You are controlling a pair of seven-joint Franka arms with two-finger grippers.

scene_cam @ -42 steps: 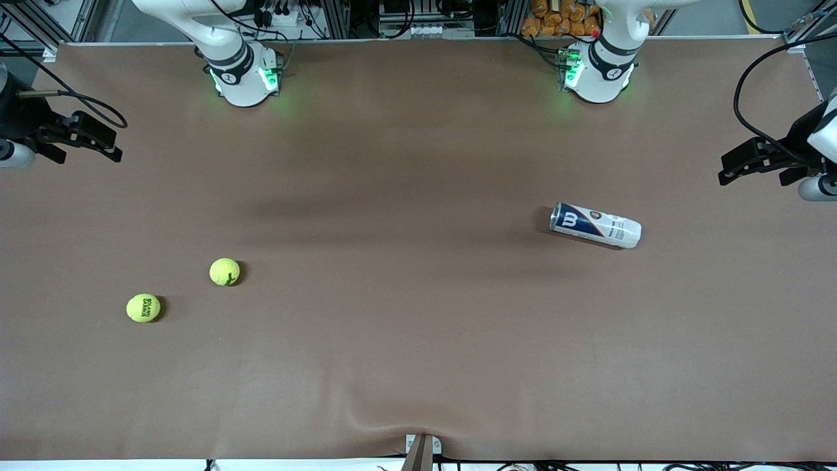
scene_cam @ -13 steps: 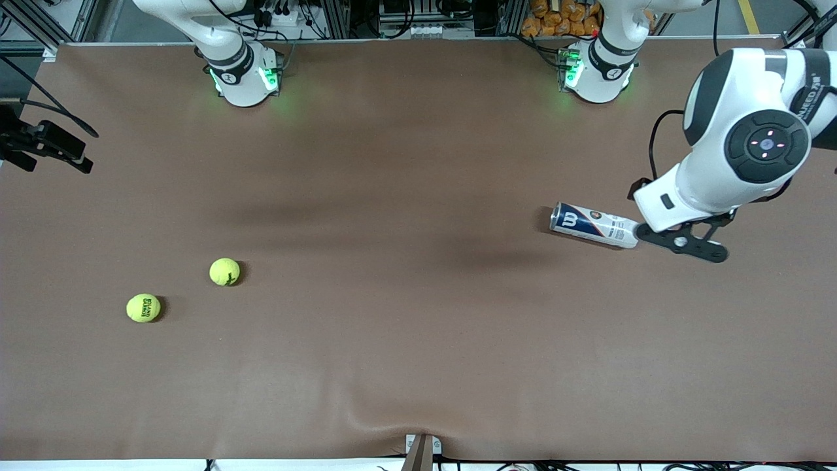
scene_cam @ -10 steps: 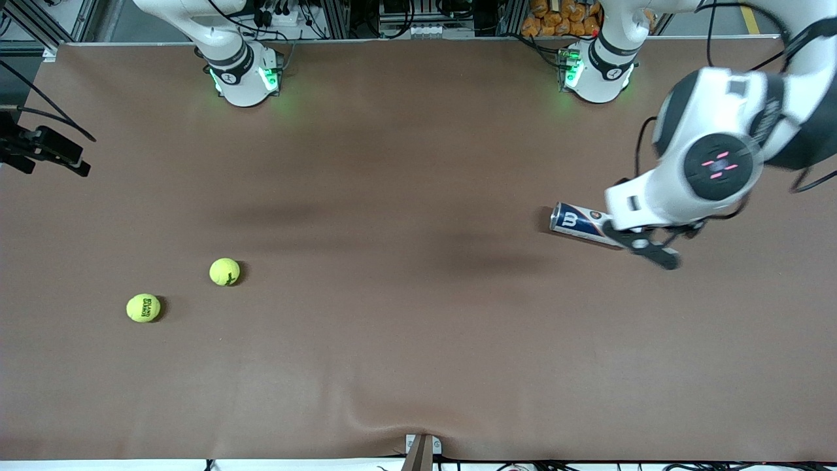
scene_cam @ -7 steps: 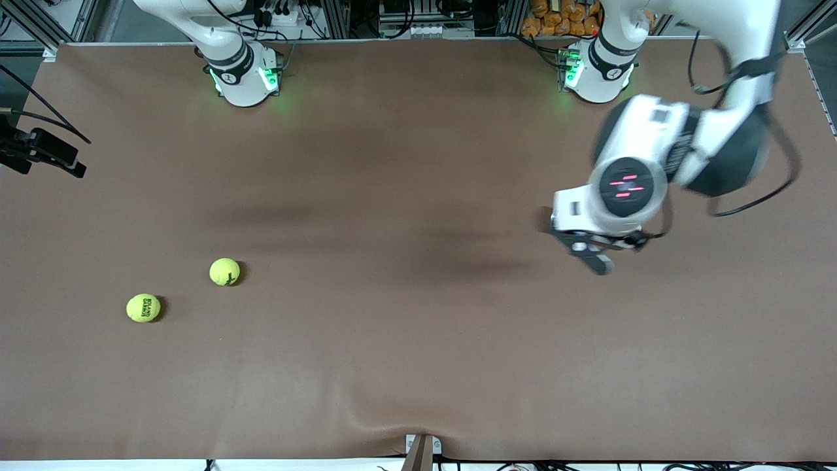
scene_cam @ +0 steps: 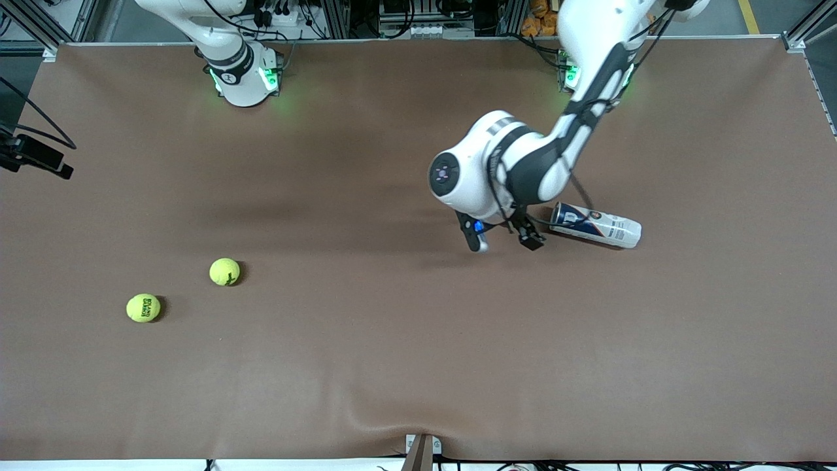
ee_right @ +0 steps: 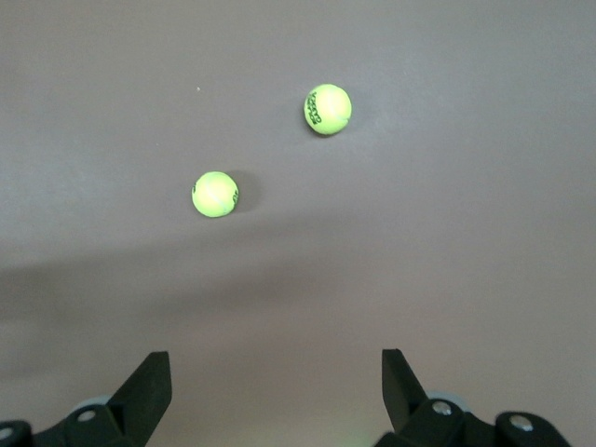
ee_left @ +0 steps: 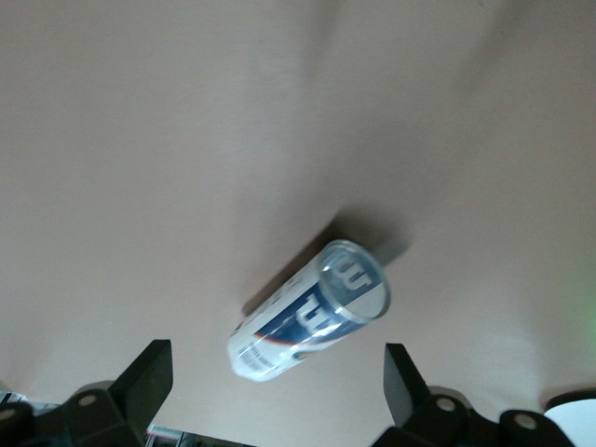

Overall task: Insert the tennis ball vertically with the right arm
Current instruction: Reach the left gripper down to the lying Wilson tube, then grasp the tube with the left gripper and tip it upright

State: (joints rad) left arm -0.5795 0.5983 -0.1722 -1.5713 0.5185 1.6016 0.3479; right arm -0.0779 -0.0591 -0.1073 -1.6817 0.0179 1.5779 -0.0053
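Observation:
Two yellow-green tennis balls lie on the brown table toward the right arm's end: a printed one [scene_cam: 143, 307] [ee_right: 328, 109] nearer the front camera and a plainer one [scene_cam: 224, 271] [ee_right: 215, 194]. A blue-and-white ball can [scene_cam: 595, 224] [ee_left: 307, 312] lies on its side toward the left arm's end. My left gripper [scene_cam: 503, 239] [ee_left: 277, 352] hangs open and empty just beside the can's rimmed end. My right gripper [scene_cam: 46, 162] [ee_right: 275, 358] is open and empty at the table's edge, well apart from the balls.
The brown mat [scene_cam: 392, 340] has a wrinkle at its front edge by a small bracket [scene_cam: 422, 448]. Both arm bases [scene_cam: 242, 75] [scene_cam: 592, 75] stand along the edge farthest from the front camera, with cables and racks past it.
The left arm has swung from its end of the table across the can toward the middle, now beside the can's rimmed end. The right gripper slid slightly outward. Balls and can stayed put.

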